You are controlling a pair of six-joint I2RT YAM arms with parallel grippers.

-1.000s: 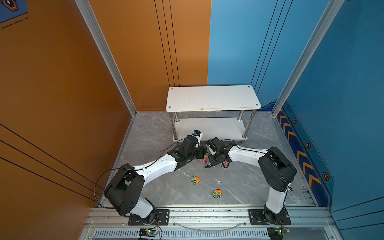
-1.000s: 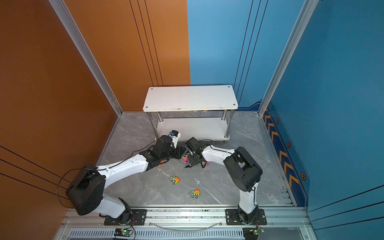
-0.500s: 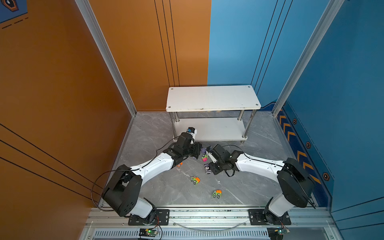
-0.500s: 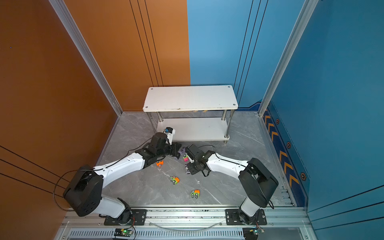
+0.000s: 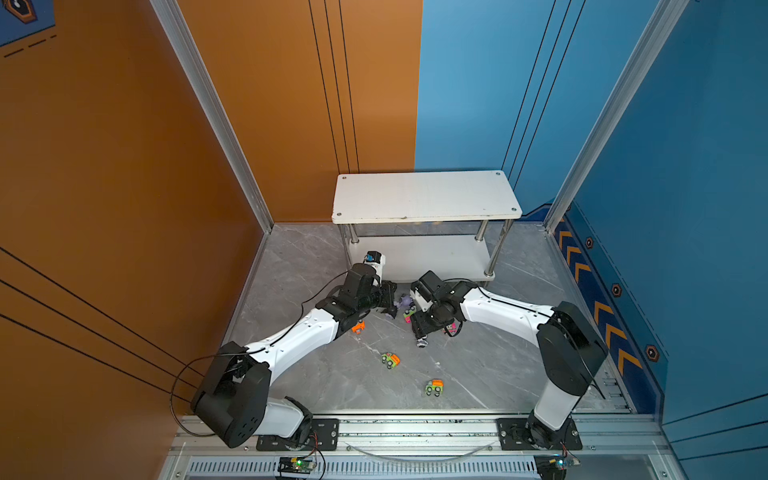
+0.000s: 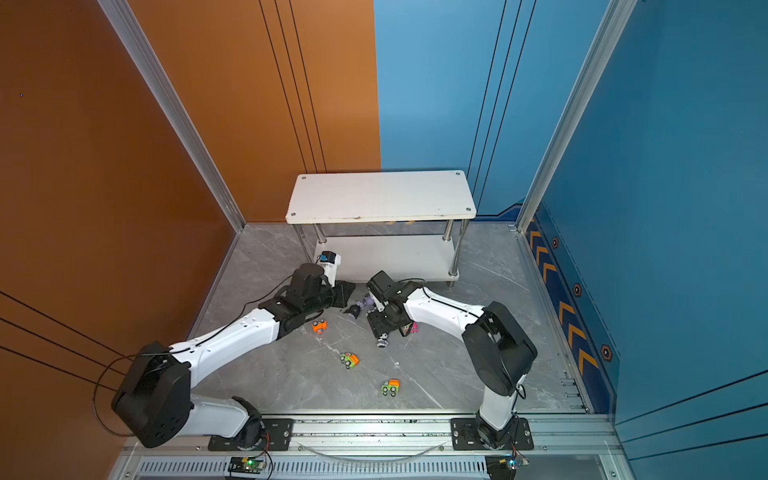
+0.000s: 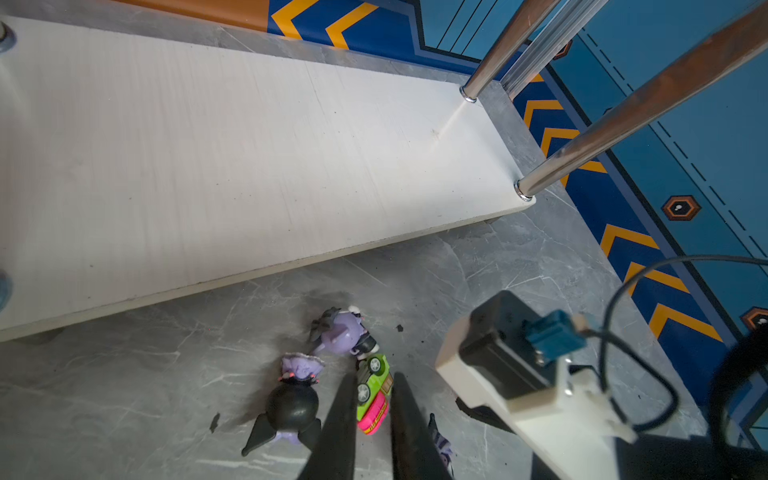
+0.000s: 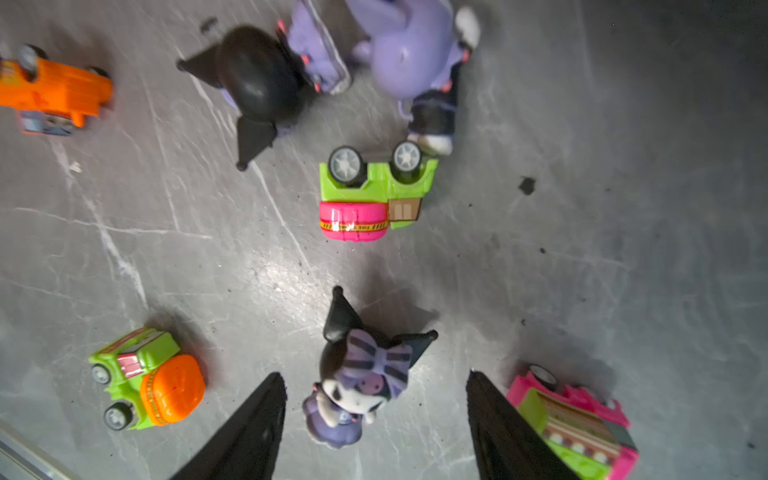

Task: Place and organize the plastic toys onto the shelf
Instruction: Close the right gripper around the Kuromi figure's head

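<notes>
Surface: grey marble-pattern floor (image 5: 478,374) in an orange-and-blue walled cell; the white two-tier shelf (image 5: 424,195) stands at the back.
Shelf load: no toy shows on either tier; the lower tier (image 7: 208,145) is bare where visible.
Toys: all lie on the floor in front of the shelf, most clustered between the arms. A green truck with orange load (image 5: 390,360) and a second green truck (image 5: 434,387) lie nearer the arm bases.
Right gripper (image 8: 375,374): jaws wide apart, astride the face-up bow figurine (image 8: 361,386); neither finger appears to touch it; nothing held.
Left gripper (image 7: 373,374): jaws set to a slim gap, empty, poised above the green-and-pink car (image 7: 374,395), which lies on its side.
Step in hand: judged to be the grasp of the bow figurine, closure not yet made.
Next move: close on the body, not the ears; lift straight up; carry to a tier.
Caution: the pink truck (image 8: 577,419) sits just beside one right finger and may be nudged; the two wrists work near each other.
</notes>
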